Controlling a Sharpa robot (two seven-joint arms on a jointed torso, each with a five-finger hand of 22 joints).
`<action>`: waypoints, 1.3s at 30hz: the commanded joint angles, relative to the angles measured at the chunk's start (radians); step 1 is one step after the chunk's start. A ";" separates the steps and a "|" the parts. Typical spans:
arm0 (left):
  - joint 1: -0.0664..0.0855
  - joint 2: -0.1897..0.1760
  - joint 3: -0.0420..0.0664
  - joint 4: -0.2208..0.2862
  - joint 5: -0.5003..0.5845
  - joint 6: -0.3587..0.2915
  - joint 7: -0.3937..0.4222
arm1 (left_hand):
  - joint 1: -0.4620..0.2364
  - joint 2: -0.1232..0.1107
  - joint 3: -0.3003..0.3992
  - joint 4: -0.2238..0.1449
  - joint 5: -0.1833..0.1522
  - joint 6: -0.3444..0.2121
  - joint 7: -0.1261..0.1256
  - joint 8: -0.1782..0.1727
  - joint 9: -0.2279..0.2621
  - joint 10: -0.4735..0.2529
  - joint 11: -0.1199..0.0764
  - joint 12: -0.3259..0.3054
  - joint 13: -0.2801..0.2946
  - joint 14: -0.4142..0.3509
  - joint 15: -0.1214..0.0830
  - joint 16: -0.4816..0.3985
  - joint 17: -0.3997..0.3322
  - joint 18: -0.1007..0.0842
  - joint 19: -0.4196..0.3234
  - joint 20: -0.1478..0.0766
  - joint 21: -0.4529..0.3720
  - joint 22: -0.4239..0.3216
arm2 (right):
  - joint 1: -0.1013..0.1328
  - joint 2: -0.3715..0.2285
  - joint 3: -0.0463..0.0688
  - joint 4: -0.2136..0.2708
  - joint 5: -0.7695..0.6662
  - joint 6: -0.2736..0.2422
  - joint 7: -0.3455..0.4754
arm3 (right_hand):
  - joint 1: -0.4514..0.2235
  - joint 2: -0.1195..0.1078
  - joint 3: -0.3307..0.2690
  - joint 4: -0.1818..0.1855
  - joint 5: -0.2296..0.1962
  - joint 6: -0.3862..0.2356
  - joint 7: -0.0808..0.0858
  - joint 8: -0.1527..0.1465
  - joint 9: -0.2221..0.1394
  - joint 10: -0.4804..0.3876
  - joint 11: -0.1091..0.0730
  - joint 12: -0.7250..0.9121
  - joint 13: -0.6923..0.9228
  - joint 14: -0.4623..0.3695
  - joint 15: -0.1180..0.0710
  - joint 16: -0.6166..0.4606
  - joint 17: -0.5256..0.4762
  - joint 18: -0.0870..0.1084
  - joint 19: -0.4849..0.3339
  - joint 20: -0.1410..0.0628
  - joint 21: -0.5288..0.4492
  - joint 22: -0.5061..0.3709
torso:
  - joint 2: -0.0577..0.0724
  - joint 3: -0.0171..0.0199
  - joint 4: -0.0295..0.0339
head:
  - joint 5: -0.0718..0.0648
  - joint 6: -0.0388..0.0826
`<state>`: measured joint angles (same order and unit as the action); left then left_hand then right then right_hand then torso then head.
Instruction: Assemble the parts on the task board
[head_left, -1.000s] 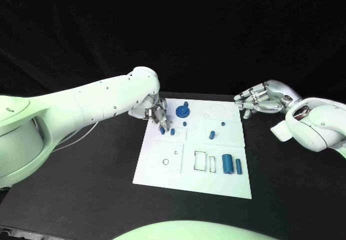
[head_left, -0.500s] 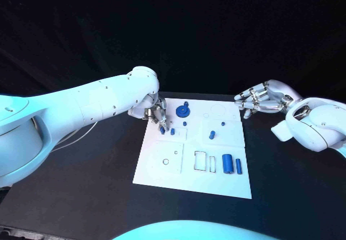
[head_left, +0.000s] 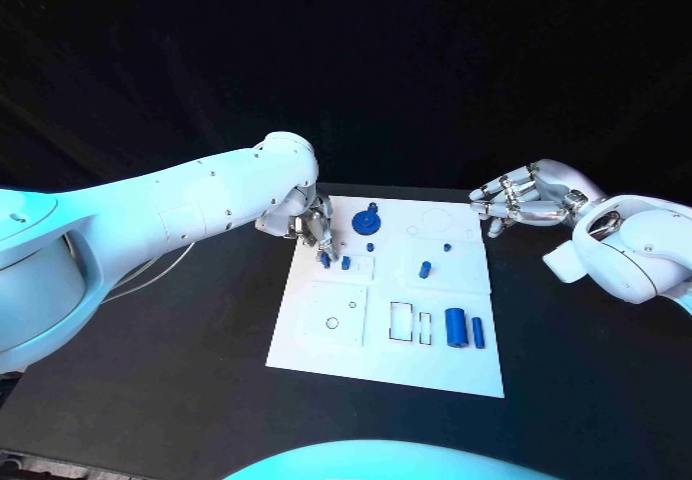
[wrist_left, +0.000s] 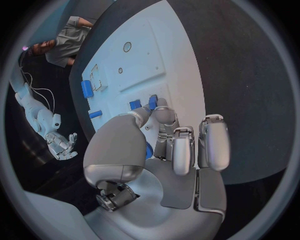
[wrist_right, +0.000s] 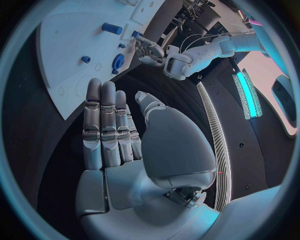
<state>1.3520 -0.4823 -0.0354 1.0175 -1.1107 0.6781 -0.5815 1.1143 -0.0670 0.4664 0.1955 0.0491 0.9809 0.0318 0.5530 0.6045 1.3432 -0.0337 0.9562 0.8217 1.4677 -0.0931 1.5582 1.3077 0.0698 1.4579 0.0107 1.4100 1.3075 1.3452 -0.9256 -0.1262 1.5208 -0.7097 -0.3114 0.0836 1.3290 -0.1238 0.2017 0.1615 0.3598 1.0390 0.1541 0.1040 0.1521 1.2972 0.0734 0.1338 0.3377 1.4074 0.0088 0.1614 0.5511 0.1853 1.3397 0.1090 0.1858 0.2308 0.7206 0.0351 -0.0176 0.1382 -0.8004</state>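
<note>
the left hand (head_left: 312, 226) is reaching down over the far left corner of the white board (head_left: 332, 345), its fingertips (wrist_left: 155, 106) pinching a small blue peg (head_left: 325, 260) upright, likely to seat it in a hole there. a second peg (head_left: 345, 263) is standing just beside it. the right hand (head_left: 522, 203) is hovering off the board's far right corner, fingers apart and holding nothing, probably keeping clear. the blue gear (head_left: 365, 220) and cylinder (head_left: 454, 326) are waiting on the board.
</note>
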 joint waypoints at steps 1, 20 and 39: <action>-0.015 -0.004 -0.010 -0.001 -0.002 0.064 -0.038 | 0.002 0.013 -0.005 0.002 0.001 0.008 -0.002 -0.004 0.001 0.005 -0.007 0.007 0.002 0.099 -0.003 0.003 0.249 -0.017 0.011 0.001 0.006 0.037 | 0.000 0.000 0.001 0.000 -0.002 0.008 0.006 | -0.007 -0.003 0.001 0.005 0.006 -0.008 -0.002 0.002 0.002 -0.009 -0.001 0.003 0.001 -0.004 0.000 -0.007 0.001 -0.003 -0.001 0.004 -0.006 -0.002 | 0.001 -0.0001 -0.0004 | 0.000 -0.001; -0.016 -0.012 -0.011 0.012 0.020 0.045 -0.043 | 0.014 0.023 -0.020 0.004 0.001 -0.004 0.005 -0.039 -0.012 0.002 -0.002 0.000 -0.002 0.099 0.000 0.002 0.249 -0.015 0.007 0.001 0.001 0.029 | 0.000 0.000 0.001 0.000 -0.002 0.008 0.007 | -0.007 -0.003 0.001 0.005 0.006 -0.008 -0.002 0.002 0.002 -0.009 -0.001 0.003 0.001 -0.004 0.000 -0.007 0.001 -0.003 -0.001 0.004 -0.006 -0.002 | 0.000 -0.0001 -0.0003 | -0.001 -0.003; -0.025 -0.036 -0.010 0.048 0.021 -0.044 -0.050 | 0.038 0.017 -0.027 -0.013 0.001 -0.001 0.007 -0.054 -0.015 0.001 0.000 0.005 0.007 0.099 0.002 0.003 0.249 -0.014 0.005 0.001 -0.003 0.025 | 0.000 -0.001 0.001 -0.002 -0.002 0.008 0.007 | -0.007 -0.003 0.001 0.005 0.006 -0.008 -0.002 0.002 0.002 -0.009 -0.001 0.003 0.001 -0.004 0.000 -0.007 0.001 -0.003 -0.001 0.004 -0.006 -0.002 | 0.000 -0.0003 -0.0010 | 0.002 -0.001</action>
<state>1.3453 -0.5176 -0.0349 1.0655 -1.0801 0.6290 -0.6063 1.1434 -0.0515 0.4386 0.1873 0.0485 0.9811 0.0357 0.5027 0.5909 1.3466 -0.0371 0.9607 0.8281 1.4677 -0.0932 1.5582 1.3075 0.0698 1.4580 0.0107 1.4135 1.3074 1.3451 -0.9262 -0.1262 1.5191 -0.7098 -0.3111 0.0843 1.3291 -0.1238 0.2017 0.1614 0.3598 1.0390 0.1541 0.1040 0.1527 1.2972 0.0734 0.1338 0.3372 1.4075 0.0088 0.1614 0.5507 0.1853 1.3397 0.1090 0.1858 0.2301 0.7204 0.0352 -0.0180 0.1390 -0.8007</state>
